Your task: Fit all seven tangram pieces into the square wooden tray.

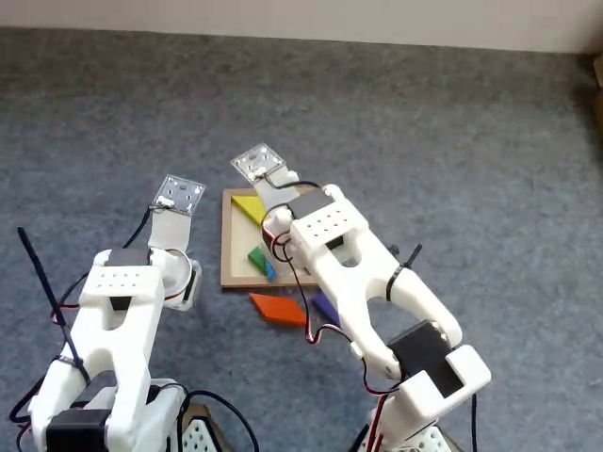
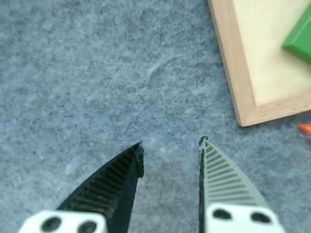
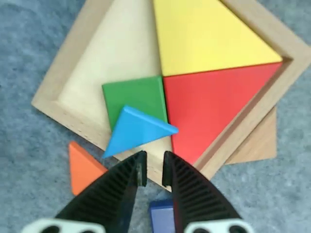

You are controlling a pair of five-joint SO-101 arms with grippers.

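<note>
I am looking down at the wooden tray (image 3: 59, 73), which is sitting on the grey worktop (image 1: 471, 141) in front of my two arms. Four pieces are lying in it. The big yellow triangle (image 3: 204, 34) is filling one side. The big red triangle (image 3: 209, 107) is lying right against it, edge to edge. The green square (image 3: 133, 97) is touching the red triangle, close to where the two big ones are meeting. The small blue triangle (image 3: 136, 128) is lying partly on top of the green square, and one of its corners is poking out toward the tray's rim.

Two more pieces are lying outside on the worktop, just beside that rim. One is an orange piece (image 3: 82, 167) and the other is a dark blue piece (image 3: 163, 216).

My right pincer (image 3: 153, 162) is hanging over the rim, near the blue triangle and above the dark blue piece. Its fingers are nearly together, with only a thin gap between them, and they are gripping nothing.

My left pincer (image 2: 171, 145) is hanging over the worktop, beside a corner of the tray. Its fingers are spread apart and it is holding nothing.
</note>
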